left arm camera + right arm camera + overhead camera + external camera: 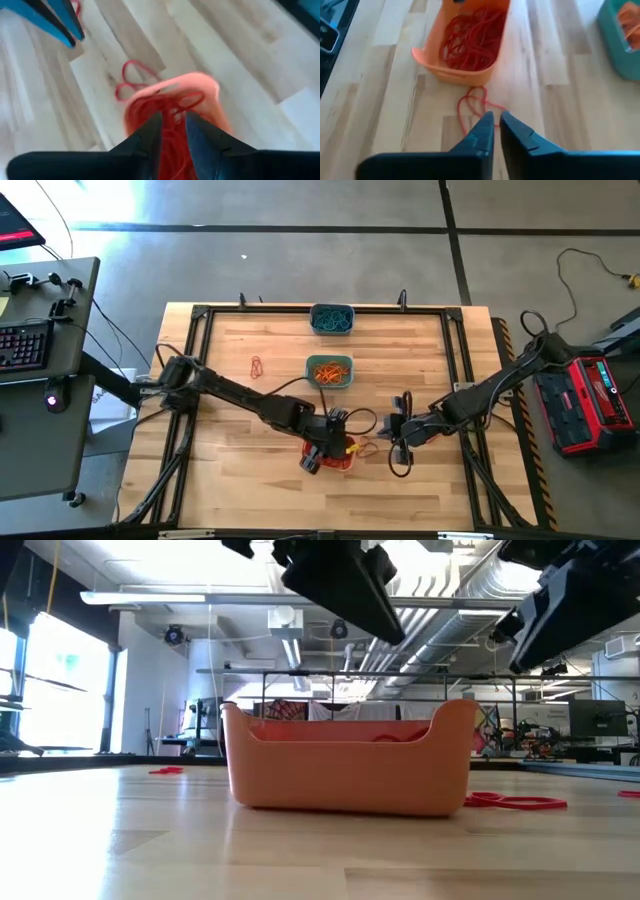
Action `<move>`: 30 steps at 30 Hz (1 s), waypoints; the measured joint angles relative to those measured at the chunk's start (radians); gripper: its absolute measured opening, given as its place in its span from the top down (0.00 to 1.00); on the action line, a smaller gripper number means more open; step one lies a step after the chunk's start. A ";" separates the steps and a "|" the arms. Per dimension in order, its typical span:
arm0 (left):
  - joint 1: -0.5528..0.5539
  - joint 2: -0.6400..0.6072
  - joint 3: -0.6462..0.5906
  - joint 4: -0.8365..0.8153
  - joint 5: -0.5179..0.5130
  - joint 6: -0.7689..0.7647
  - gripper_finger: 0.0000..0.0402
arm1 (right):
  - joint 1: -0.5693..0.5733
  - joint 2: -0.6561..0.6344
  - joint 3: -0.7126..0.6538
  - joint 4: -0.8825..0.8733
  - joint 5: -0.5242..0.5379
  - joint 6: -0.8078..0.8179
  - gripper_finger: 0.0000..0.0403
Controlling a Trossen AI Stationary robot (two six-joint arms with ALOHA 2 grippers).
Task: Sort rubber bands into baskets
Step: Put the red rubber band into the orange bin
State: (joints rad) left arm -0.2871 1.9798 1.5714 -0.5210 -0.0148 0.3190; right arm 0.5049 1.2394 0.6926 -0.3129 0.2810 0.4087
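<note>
Biggest stuff first: the wooden table [240, 470], then the three baskets. Orange basket [462, 70] sits right under the left gripper [172, 125] and just ahead of the right gripper [496, 122]; it's full of red bands [472, 35]. Teal-green basket [329, 371] w/ orange bands in it is further out past both grippers, and the grey-blue basket [331, 318] w/ blue-teal ones is at the far edge, well apart.

Left gripper hangs over the orange basket, fingers a small gap apart. There's red band stuff right between/below them but I honestly can't tell if it's got hold of one or they're just lying in the basket. Right gripper's fingers are nearly closed, thin slit, nothing in them as far as I can see. It's pointed down at a loose red band [472, 107] on the wood, lying just outside the basket wall, touching or almost.

Handling imo: these are super light, floppy, thin. They'll lie flat, so pinch one strand w/ fingertips pressed to the table. Rubber grips ok but can snag neighbours or stretch and flick.

Hard to see: another red band [258, 366] sits off beyond the left arm, tiny. In the low view both grippers are cut off at the top.
</note>
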 joint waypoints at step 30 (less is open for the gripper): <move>-0.119 -0.484 -0.774 0.654 -0.025 -0.408 0.79 | -0.124 0.408 0.001 0.234 -0.189 -0.103 0.62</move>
State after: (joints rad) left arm -0.4061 1.4955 0.7978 0.1329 -0.0394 -0.0891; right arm 0.3810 1.6476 0.6939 -0.0793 0.0918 0.3054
